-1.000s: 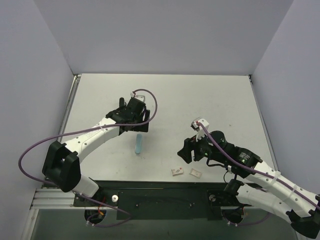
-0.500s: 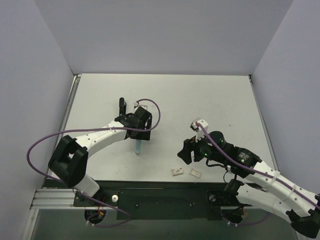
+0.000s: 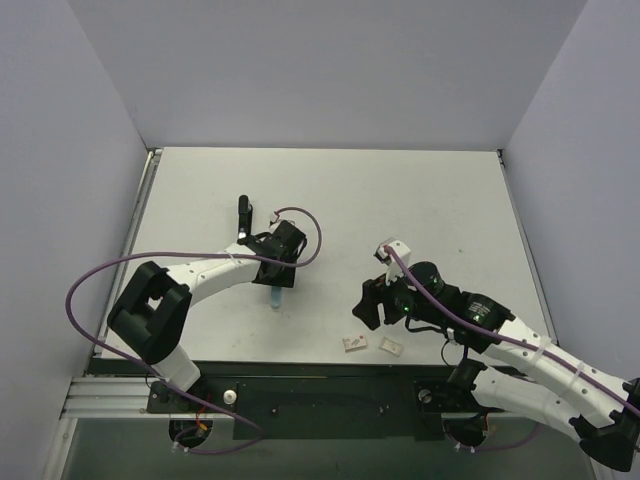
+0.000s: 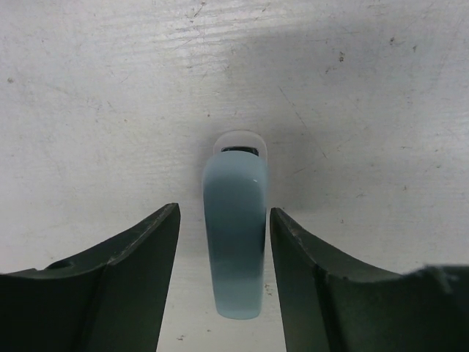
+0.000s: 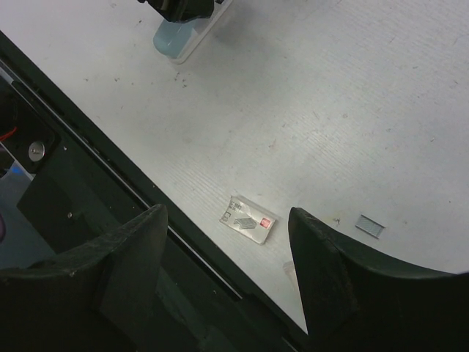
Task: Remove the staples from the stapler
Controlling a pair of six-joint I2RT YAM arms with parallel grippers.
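Observation:
The light-blue stapler (image 4: 234, 235) lies flat on the white table, its clear nose pointing away from the left wrist camera. My left gripper (image 4: 223, 213) straddles it, open, with a narrow gap between each finger and the stapler's sides. From above, only the stapler's near end (image 3: 275, 298) shows below the left gripper (image 3: 276, 278). No staples show inside the stapler. My right gripper (image 5: 227, 213) hangs open and empty over the table's near edge (image 5: 183, 220), to the right of the stapler (image 5: 172, 40). A small grey strip that looks like staples (image 5: 369, 226) lies on the table.
A small clear staple box with a red mark (image 5: 249, 220) lies just below the right gripper (image 3: 372, 303), and a second small packet (image 3: 390, 346) lies beside the box (image 3: 353, 343). A short black object (image 3: 243, 210) sits behind the left arm. The dark base rail (image 3: 300, 385) runs along the near edge.
My left gripper has swung toward the near edge and come down over the stapler, its fingers narrowing around it. The right arm has barely moved.

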